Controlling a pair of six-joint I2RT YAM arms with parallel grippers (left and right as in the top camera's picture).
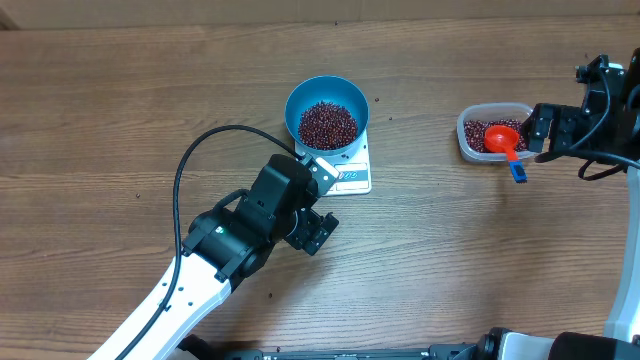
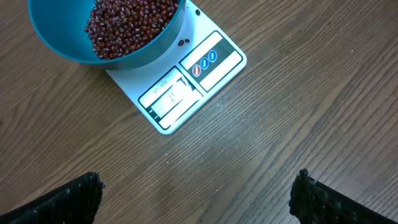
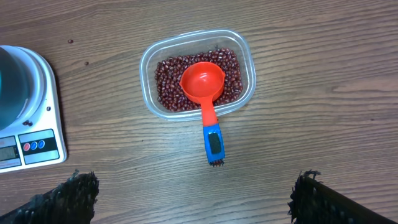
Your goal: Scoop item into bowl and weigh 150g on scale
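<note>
The blue bowl (image 1: pixel 326 115) stands on the white scale (image 1: pixel 352 175) and holds a heap of red-brown beans (image 1: pixel 328 124). My left gripper (image 1: pixel 318 230) hovers open just in front of the scale, nothing between its fingers. In the left wrist view the bowl (image 2: pixel 62 43), its beans (image 2: pixel 127 25) and the scale's display panel (image 2: pixel 205 68) lie ahead of the open gripper (image 2: pixel 199 199). My right gripper (image 1: pixel 542 130) is open beside the clear tub. The right wrist view shows this gripper (image 3: pixel 196 199) open with the tub and red scoop ahead of it.
A clear plastic tub (image 3: pixel 146 68) holds more beans (image 3: pixel 168 81) and a red scoop (image 3: pixel 203 81), whose blue handle (image 3: pixel 214 143) sticks out over the rim toward my right gripper. A stray bean (image 2: pixel 183 42) lies on the scale, others (image 3: pixel 70 42) on the wood.
</note>
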